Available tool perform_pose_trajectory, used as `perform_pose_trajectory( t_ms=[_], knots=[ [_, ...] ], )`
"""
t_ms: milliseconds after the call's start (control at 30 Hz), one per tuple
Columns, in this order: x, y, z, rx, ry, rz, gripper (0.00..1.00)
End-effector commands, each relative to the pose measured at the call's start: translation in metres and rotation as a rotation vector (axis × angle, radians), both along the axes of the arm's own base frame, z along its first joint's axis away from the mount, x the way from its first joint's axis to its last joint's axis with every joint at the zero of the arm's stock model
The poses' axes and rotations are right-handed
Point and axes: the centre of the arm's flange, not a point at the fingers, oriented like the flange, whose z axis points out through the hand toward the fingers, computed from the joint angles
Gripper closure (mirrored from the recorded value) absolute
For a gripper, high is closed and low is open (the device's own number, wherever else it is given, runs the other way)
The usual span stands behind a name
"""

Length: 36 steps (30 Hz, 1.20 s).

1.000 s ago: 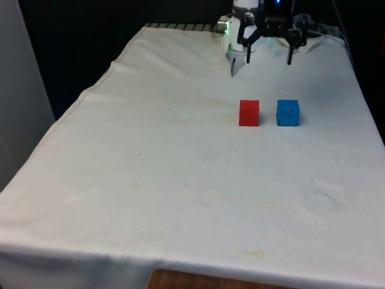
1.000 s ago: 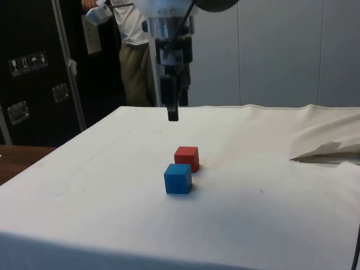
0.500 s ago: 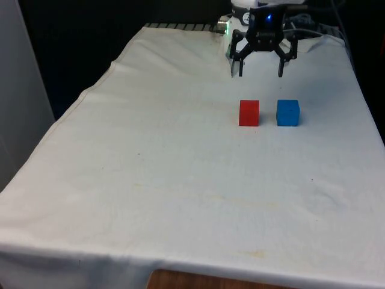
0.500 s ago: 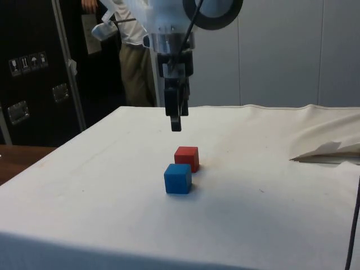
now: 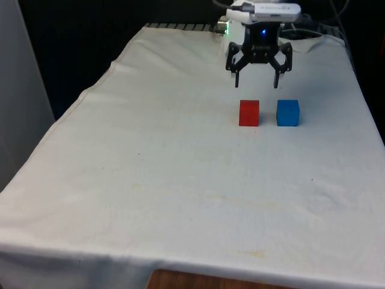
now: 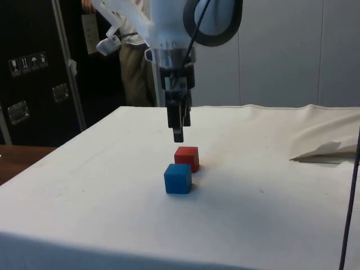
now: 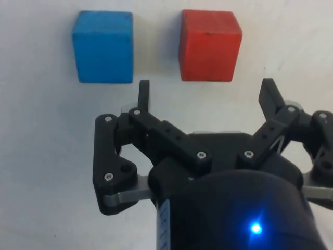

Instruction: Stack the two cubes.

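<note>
Approach stage. My fingers [image 5: 239, 77] are spread wide and empty, the gripper [image 5: 257, 79] hanging upper right of centre in the front view, above and just behind the red cube [image 5: 249, 112]. The blue cube [image 5: 287, 112] sits just beside it, apart, on the tabletop [image 5: 180, 180]. I judge the wide spread prepares a straddling descent onto the red cube.

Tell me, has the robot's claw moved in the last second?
Yes. The gripper has come down and toward the red cube, which stayed put beside the blue cube.
</note>
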Motion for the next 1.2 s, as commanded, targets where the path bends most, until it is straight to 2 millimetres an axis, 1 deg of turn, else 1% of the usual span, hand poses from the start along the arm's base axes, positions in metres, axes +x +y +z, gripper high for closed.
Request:
perform_pose_trajectory(
  t_ms=[0,100,233,500,567,833,1100,1133,1167],
  knots=[
    [0.002,-0.004,-0.004,-0.001,-0.006,0.001,0.0],
    [0.002,-0.009,-0.012,-0.001,-0.005,0.001,0.0],
    [0.001,-0.011,-0.016,-0.001,0.002,-0.003,0.0],
    [0.002,-0.019,-0.033,-0.001,-0.005,0.0,0.0],
    [0.001,-0.018,-0.034,-0.002,0.004,-0.001,0.0],
    [0.001,-0.019,-0.048,-0.002,0.001,0.002,0.0],
    [0.001,-0.019,-0.055,0.0,0.003,0.002,0.0],
    [0.0,-0.02,-0.053,-0.001,0.01,0.0,0.0],
    [0.001,-0.019,-0.057,0.001,0.005,0.001,0.0]
  ],
)
